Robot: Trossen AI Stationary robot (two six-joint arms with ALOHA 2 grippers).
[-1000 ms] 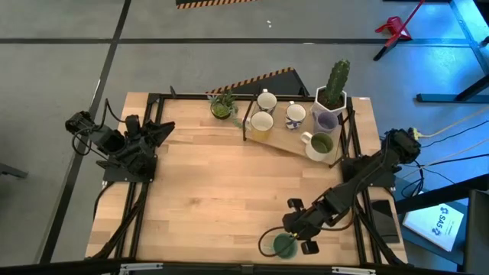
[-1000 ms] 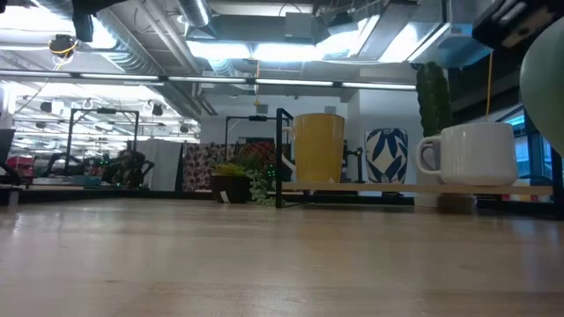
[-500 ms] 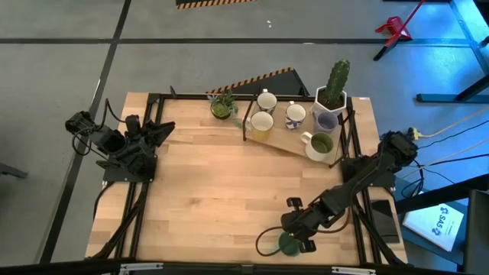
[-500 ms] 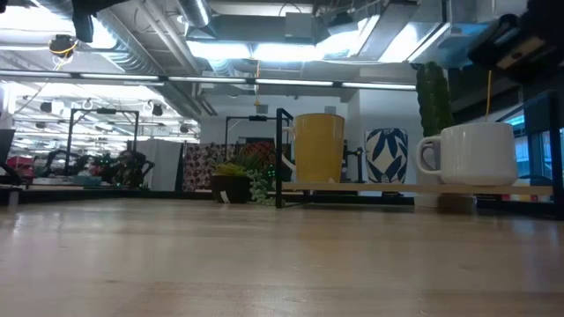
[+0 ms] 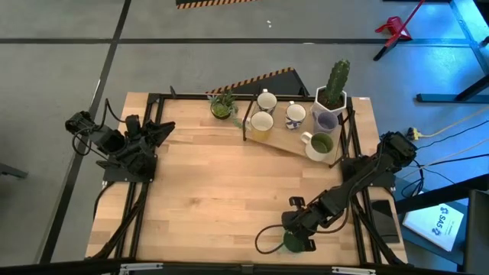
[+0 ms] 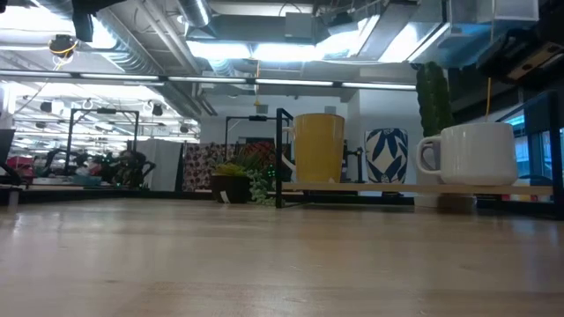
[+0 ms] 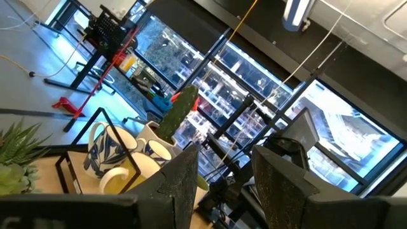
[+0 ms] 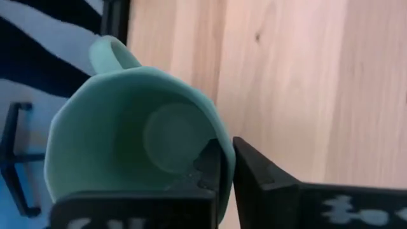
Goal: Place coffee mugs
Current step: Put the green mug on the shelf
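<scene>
Right gripper (image 5: 295,238): positioned over the table's (image 5: 214,183) near edge, right of centre. Fingers (image 8: 267,184) are pinched on the rim of a green mug (image 8: 137,140), one finger inside the cup, one outside against the wall.
Green mug: seen in the high view (image 5: 290,243) just under the gripper at the near edge. Whether it is touching the wood or lifted cannot be told. In the wrist view it is seen from above, mouth open to the camera, handle pointing away from the fingers.
Left gripper (image 7: 219,181): parked at the table's left side, well apart from all mugs. Fingers are held spread with a clear gap between them, nothing held.
Rack (image 5: 286,141): a slim board in a black wire frame at the far right of the table, loaded with mugs.
Mugs on rack: a white mug, a yellow mug (image 5: 267,100) (image 5: 260,122), a white patterned mug (image 5: 296,114), a lavender mug (image 5: 325,121) beside the cactus, a white mug with green inside (image 5: 318,144) at the right end.
Cactus (image 5: 335,82): set upright in a white pot at the far right corner.
Small plant (image 5: 222,105): placed at the far edge, just left of the rack.
</scene>
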